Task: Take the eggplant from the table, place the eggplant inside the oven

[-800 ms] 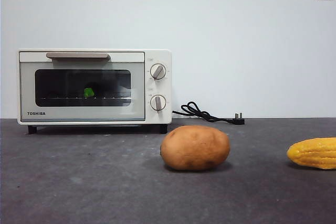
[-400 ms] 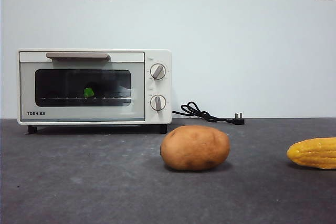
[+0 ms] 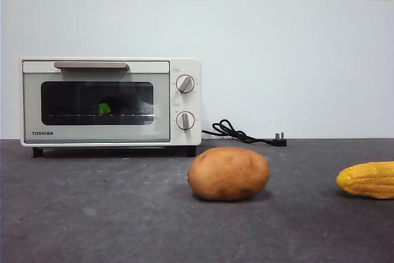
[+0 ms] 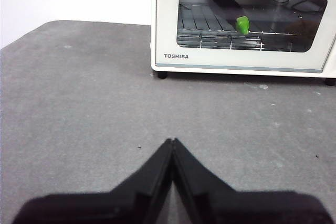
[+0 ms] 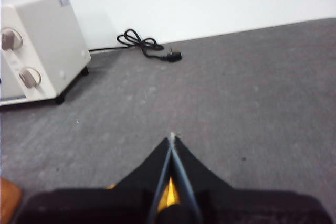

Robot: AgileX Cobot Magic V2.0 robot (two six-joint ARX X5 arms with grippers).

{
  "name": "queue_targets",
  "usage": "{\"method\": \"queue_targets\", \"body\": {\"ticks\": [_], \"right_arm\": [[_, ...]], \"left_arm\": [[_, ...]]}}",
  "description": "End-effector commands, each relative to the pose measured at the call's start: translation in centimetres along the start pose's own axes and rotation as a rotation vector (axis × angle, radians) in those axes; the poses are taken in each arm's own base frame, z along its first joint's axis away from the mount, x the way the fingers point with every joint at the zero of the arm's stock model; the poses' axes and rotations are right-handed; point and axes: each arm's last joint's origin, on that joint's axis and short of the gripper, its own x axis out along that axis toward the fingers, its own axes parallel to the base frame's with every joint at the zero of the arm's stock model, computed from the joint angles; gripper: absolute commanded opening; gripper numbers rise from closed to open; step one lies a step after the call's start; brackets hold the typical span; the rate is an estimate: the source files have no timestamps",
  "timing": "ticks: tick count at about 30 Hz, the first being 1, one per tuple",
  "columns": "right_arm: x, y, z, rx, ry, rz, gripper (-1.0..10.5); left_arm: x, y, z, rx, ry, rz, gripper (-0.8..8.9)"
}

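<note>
The cream-white oven (image 3: 98, 132) stands at the back left of the table (image 3: 111, 214) with its door shut. Through the glass, the eggplant (image 3: 104, 108) lies on the wire rack; only its green stem cap stands out, and the dark body blends into the interior. The left wrist view shows the same eggplant (image 4: 242, 25) behind the oven (image 4: 236, 59) window. My left gripper (image 4: 172, 141) is shut and empty, hovering over bare table in front of the oven. Over the right side of the table, my right gripper (image 5: 171, 136) is shut and empty too. Neither arm appears in the front view.
A brown potato (image 3: 228, 173) sits mid-table and a yellow corn cob (image 3: 367, 179) lies at the right edge. The corn (image 5: 169, 192) shows just beneath my right gripper. A black power cord and plug (image 3: 243, 133) lie beside the oven by the wall.
</note>
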Motion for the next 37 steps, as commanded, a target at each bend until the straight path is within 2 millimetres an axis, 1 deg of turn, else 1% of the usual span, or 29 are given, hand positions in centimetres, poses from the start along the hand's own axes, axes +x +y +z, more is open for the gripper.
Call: {"method": "queue_targets", "body": {"ticks": [1,8,37], "right_arm": [[0.06,-0.11,-0.79,0.010,0.056,-0.007,0.0],[0.04,-0.04,-0.80,0.012,0.064,0.018,0.0],[0.04,-0.07,-0.80,0.012,0.064,0.009,0.0]], "left_arm": [[0.09,0.02,-0.22,-0.007,0.002,-0.003,-0.04],[0.09,0.02,-0.22,-0.007,0.002,-0.003,-0.04],[0.09,0.02,-0.22,-0.007,0.002,-0.003,-0.04]]}}
